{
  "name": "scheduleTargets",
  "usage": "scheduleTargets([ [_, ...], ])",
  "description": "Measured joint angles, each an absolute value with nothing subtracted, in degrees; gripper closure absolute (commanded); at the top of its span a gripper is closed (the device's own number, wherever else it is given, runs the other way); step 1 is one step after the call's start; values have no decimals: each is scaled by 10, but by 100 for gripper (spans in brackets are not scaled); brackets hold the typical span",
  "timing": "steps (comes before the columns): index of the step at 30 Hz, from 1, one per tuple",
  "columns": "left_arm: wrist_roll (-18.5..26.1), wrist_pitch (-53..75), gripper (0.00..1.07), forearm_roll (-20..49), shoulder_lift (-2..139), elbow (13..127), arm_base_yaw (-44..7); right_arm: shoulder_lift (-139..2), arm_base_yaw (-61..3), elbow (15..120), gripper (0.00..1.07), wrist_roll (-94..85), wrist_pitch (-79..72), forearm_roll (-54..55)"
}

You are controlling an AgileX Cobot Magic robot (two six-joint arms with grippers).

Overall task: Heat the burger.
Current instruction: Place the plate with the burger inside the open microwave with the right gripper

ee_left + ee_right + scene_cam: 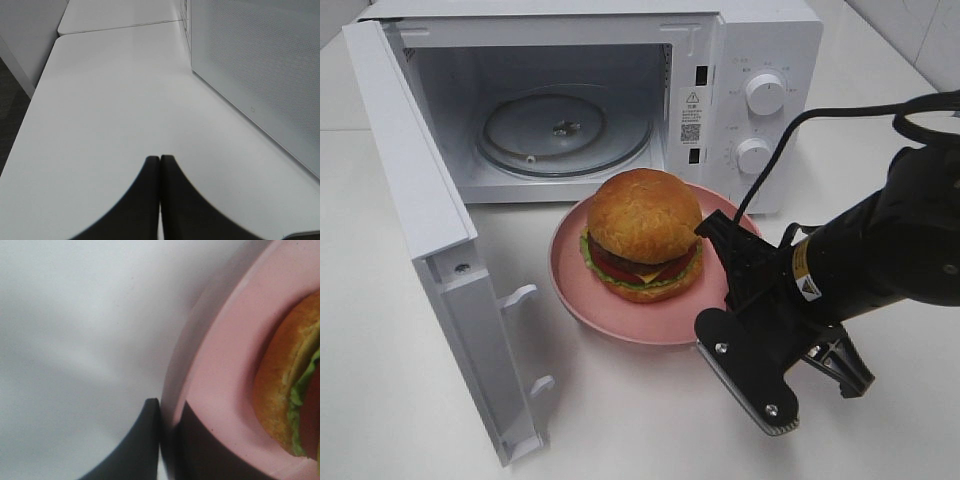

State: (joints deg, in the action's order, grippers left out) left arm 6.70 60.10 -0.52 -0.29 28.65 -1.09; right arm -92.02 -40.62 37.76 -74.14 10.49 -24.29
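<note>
My right gripper (712,236) is pinched almost shut on the rim of the pink plate (570,275), on the side in front of the microwave's (770,40) dials. As I judge it, the plate serves as a handle and spares the food. My left gripper (160,167), closed on nothing, hangs over the bench (620,430) outside the microwave's open door (415,210). The burger (642,232) sits on the plate just before the microwave's mouth: golden domed bun, dark patty, tomato, cheese, lettuce. Inside the microwave is the glass turntable (565,130).

Signs only, no legible words
Warning-triangle sticker (692,112) with QR code on microwave (770,30); yellow label (802,264) on right arm (890,250), print unreadable.
</note>
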Motion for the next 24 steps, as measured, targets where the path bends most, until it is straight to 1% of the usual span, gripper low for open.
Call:
scheduleTargets([
  [24, 67, 601, 106, -5, -3, 286, -11, -998, -406, 498, 107, -750, 119, -242],
])
